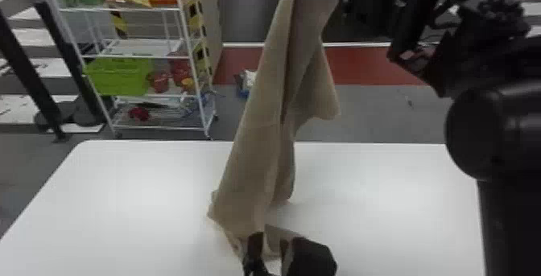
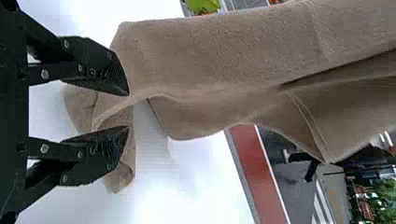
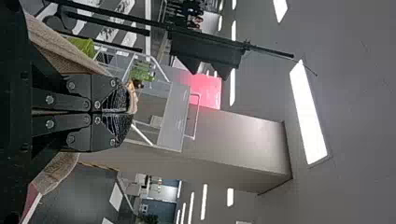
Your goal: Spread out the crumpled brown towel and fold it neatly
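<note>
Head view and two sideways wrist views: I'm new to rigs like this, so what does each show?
This robot has two arms; its black right arm is at the head view's right. That view looks forward and down from its head; each wrist view comes from that arm's wrist. The raised right gripper, with two flat black fingers, is shut on the brown cloth towel, which hangs over the white table. Lower down, the left gripper is open near the towel's lower end. The towel's lower end touches the table.

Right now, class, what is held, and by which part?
The towel, by its top end, in the right tool; the left tool is open near its lower end.
</note>
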